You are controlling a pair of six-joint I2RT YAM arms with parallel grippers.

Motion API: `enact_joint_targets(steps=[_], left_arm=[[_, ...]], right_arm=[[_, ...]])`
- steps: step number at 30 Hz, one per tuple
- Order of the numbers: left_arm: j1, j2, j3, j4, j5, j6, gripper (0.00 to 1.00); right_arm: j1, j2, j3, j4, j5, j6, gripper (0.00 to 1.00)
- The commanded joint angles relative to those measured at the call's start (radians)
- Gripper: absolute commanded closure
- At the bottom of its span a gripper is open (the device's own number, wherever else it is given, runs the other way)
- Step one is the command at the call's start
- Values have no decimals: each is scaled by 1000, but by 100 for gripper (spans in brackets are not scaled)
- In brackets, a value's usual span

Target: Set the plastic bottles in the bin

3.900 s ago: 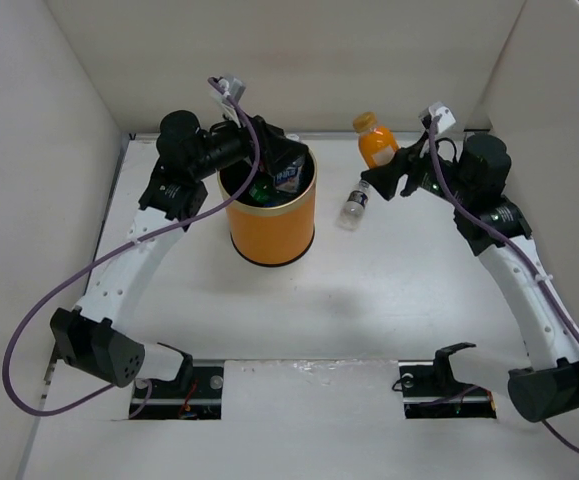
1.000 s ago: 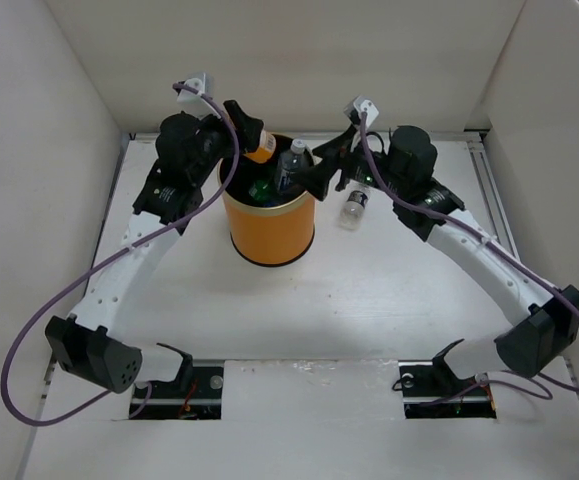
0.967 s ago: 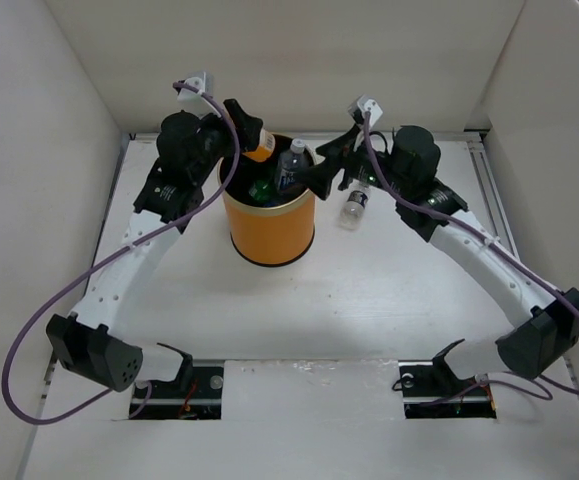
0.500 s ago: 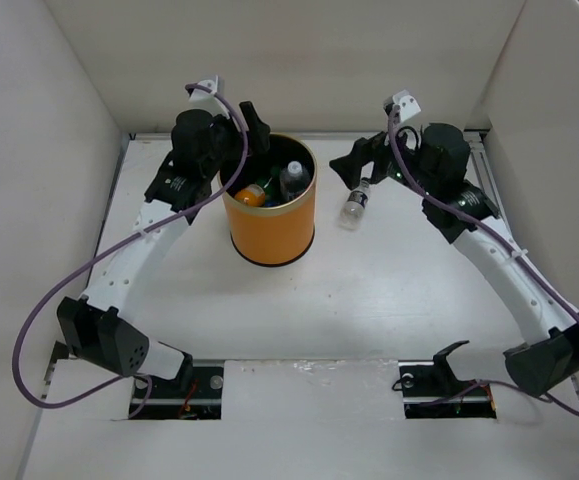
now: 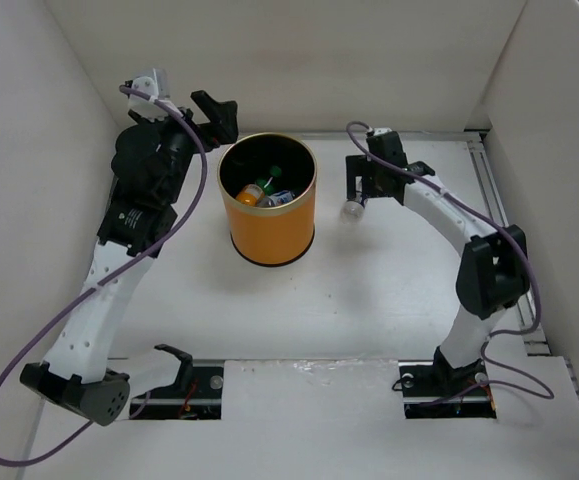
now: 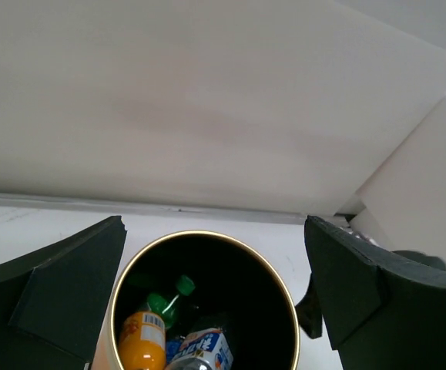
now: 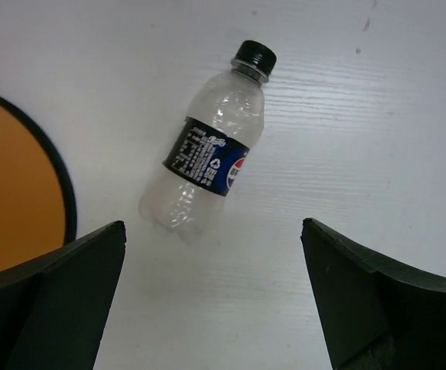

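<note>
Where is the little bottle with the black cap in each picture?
Top view: the little bottle lies on the table, just right of the orange bin.
Left wrist view: not there.
Right wrist view: the little bottle is in the middle, cap pointing up-right.
Shared landmark: the orange bin, at this view's left edge.

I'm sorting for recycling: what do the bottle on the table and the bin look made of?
The bottle looks like thin clear plastic: see-through and glossy, with a black cap and a dark printed label. The bin has a smooth orange wall and a thin gold rim, perhaps metal or coated card; the look leaves it open.
</note>
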Motion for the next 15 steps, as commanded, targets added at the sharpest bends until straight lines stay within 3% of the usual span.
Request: enact_joint_targets(steps=[1, 8, 15], left_arm=[[-2, 6, 19, 21, -46, 14, 0], [-2, 26, 19, 21, -36, 14, 0], [-2, 26, 19, 21, -36, 14, 0]], right_arm=[[-30, 39, 30, 82, -32, 29, 0], [-30, 222, 110, 96, -59, 90, 0], [-21, 260, 30, 169, -67, 154, 3]])
